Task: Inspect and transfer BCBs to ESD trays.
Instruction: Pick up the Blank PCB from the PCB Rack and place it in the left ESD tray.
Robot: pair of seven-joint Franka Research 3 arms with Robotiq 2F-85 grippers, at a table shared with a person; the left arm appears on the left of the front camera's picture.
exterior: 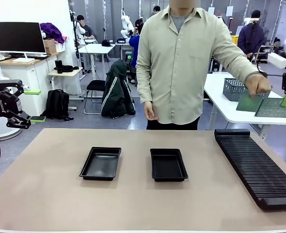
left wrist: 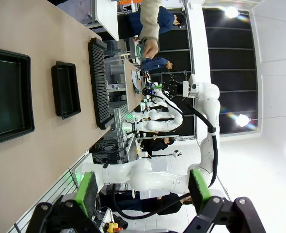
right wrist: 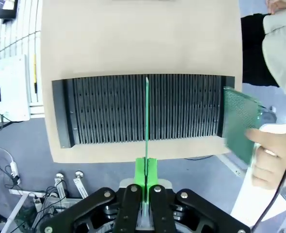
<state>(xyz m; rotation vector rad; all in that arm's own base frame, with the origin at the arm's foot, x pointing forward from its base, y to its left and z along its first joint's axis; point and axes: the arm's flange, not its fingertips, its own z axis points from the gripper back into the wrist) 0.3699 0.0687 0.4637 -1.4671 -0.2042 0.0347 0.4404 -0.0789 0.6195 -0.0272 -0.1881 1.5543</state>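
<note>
Right gripper (right wrist: 145,182), raised above the long black ribbed rack (right wrist: 109,109), pinches a thin green circuit board (right wrist: 146,121) edge-on; left gripper (left wrist: 144,184) hangs beside the beige table (exterior: 133,204), jaws spread wide.

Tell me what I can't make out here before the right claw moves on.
- Face of the clamped BCB: the right wrist view has it edge-on in the right claw.
- The right claw itself: front view, cut by the picture's right edge.
- Pattern on the person's BCB: front view, tiny, its top under the person's hand.
- Contents of the mesh basket: front view, screened by its walls.
</note>
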